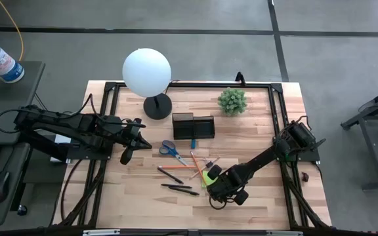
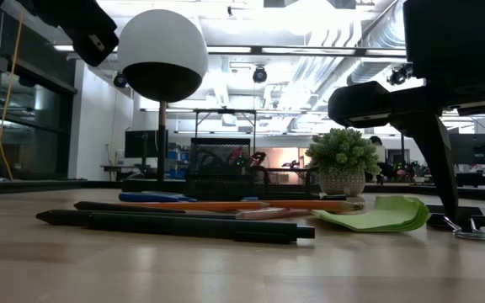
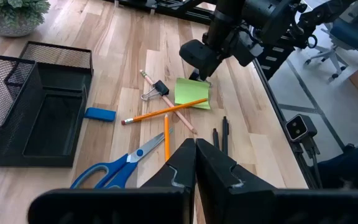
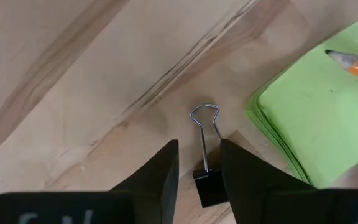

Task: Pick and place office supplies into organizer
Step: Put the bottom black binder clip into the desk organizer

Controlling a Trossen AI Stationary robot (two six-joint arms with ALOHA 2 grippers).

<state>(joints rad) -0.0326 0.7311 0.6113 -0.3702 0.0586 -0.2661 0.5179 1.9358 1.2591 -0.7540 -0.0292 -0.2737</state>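
Clip (image 4: pixel 207 177): it is lying on the table just beside the pad (image 4: pixel 316 106) — small, light, hard, slippery wire.
Right gripper (image 4: pixel 199 165): my fingers are open around its black body — best hold.
Left gripper (image 3: pixel 196 163): closed, waiting near scissors (image 3: pixel 122 168).

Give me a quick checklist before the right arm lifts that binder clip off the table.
1. Binder clip sits between the right gripper jaws: ok.
2. Jaws closed firmly on the clip: not yet; they flank it closely on both sides.
3. Sticky-note pad outside the jaws: ok, it lies beside them.
4. Pencil resting on the pad stays out of the grip: ok.
5. Organizer upright, its top uncovered: ok.
6. Left gripper out of the way: ok, shut and hovering near the scissors, apart from the right arm.
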